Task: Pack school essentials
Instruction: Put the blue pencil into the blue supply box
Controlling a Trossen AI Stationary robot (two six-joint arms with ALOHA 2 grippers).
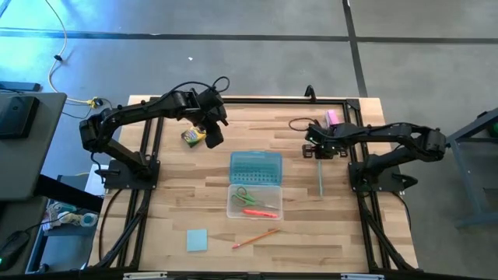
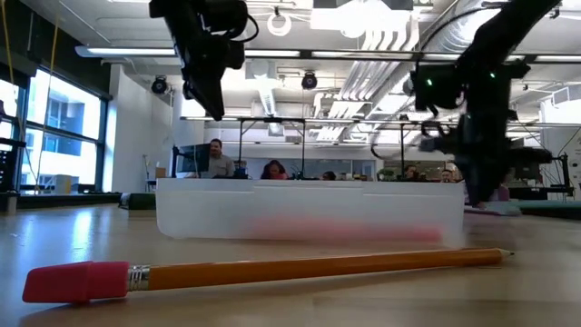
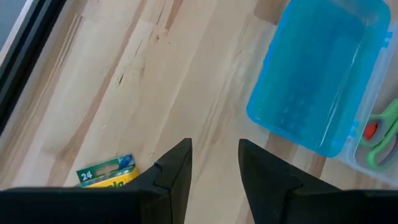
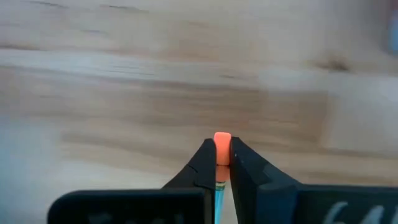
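Gripping the thin green pencil [image 4: 217, 186] near its eraser end, the right gripper [image 4: 221, 160] has its jaws clenched on the shaft, with the orange-red eraser tip poking out between them. In the high view the rest of that pencil [image 1: 320, 177] runs along the table [image 1: 171, 210] from the jaws toward the front edge.

Risks, as judged from here:
- The hold is at the very end of a long, thin shaft; on lifting, the free end may swing or pivot in the jaws, and it could catch the rim of the clear plastic case [image 1: 254, 201] instead of dropping in.
- Thin round shaft, narrow contact: it may slip out partway.

The left gripper [image 3: 214, 163] hangs above the table beside the yellow-green crayon box [image 1: 192, 138], jaws part-open and holding nothing.

Already in the case: green-handled scissors [image 1: 246, 195], orange pen [image 1: 261, 212]. On the table in front of the case: orange pencil [image 1: 255, 238], light-blue square note pad [image 1: 197, 240].
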